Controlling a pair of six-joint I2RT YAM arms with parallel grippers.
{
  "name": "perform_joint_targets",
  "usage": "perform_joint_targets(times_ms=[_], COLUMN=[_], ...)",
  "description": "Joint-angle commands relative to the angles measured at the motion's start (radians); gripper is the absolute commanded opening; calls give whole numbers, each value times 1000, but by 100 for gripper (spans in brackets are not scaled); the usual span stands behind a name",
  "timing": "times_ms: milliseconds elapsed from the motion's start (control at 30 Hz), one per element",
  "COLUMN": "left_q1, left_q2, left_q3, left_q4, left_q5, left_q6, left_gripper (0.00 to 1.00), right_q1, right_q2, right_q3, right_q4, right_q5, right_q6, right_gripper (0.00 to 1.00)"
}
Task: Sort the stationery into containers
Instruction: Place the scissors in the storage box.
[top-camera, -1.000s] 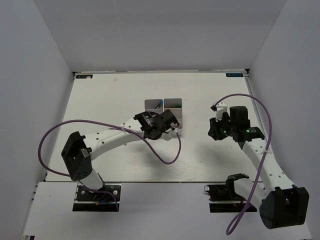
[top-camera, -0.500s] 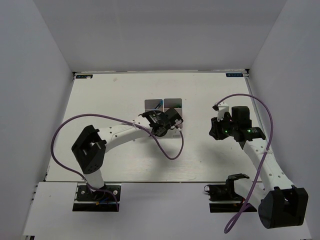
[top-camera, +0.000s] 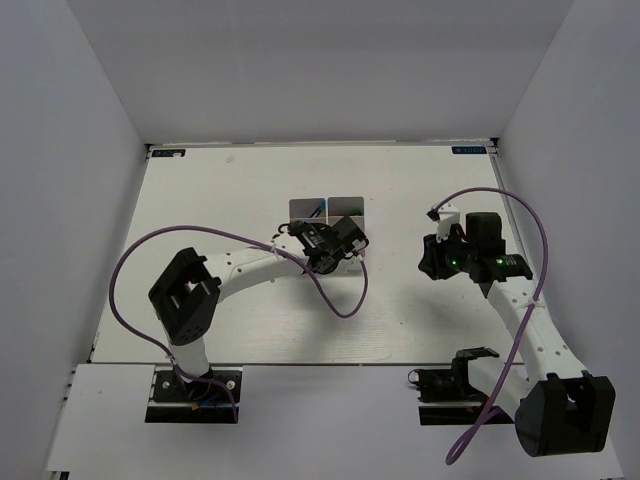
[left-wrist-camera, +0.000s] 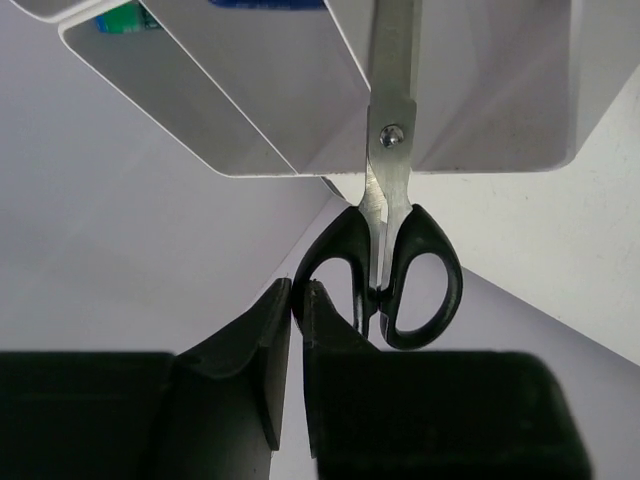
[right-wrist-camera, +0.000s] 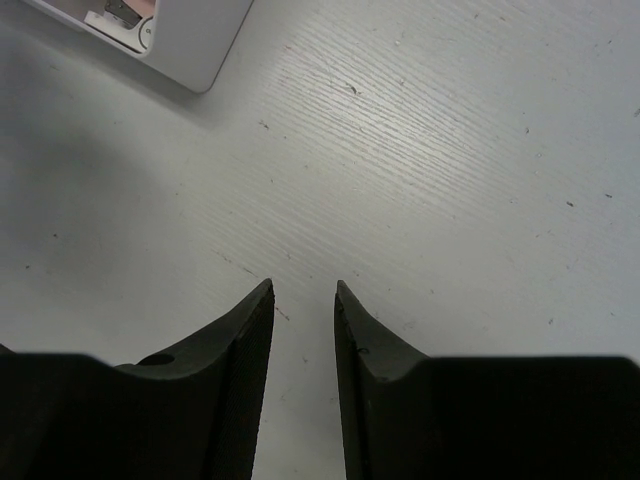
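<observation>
Clamped on just one loop of the scissors (left-wrist-camera: 388, 180), the left gripper (left-wrist-camera: 297, 290) may let the blades swing and snag the containers (left-wrist-camera: 240, 120) at a rim (right gripper (right-wrist-camera: 303, 288) fingers apart, empty)

No lettering can be read (corner stickers (top-camera: 470, 150) blurred).

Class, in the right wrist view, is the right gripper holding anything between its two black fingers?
No: between the fingers of the right gripper only the white table shows.
</observation>
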Motion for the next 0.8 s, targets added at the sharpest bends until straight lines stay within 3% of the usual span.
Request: perform_joint_targets(times_ms=[0, 333, 567, 600, 667, 733, 767], left_q1=[-10, -21, -77, -102, -114, -131, -136], left_q2=[-10, -9, -50, -65, -78, -105, -112], left_q3=[-17, -31, 52, 84, 106, 146, 205], left_q4=[48, 65, 33, 12, 8, -7, -100], left_q5=[-34, -65, -154, -171, -212, -270, -277], left_q6=[16, -1, -74, -115, -232, -332, -580], left_gripper=[24, 36, 55, 73, 95, 100, 100], right_q1=[-8, -18, -21, -19, -27, -27, -27], right_q2=[-13, -13, -14, -14, -17, -20, -20], right_q3=[-4, -1, -1, 3, 5, 6, 6], right_q4=[2, 1, -10, -10, -11, -7, -11], right_q5=[-23, -29, -43, -43, -41, -40, -40], right_q6=[-1, -1, 2, -1, 0, 0, 0], right_gripper=[35, 36, 40, 44, 51, 73, 79])
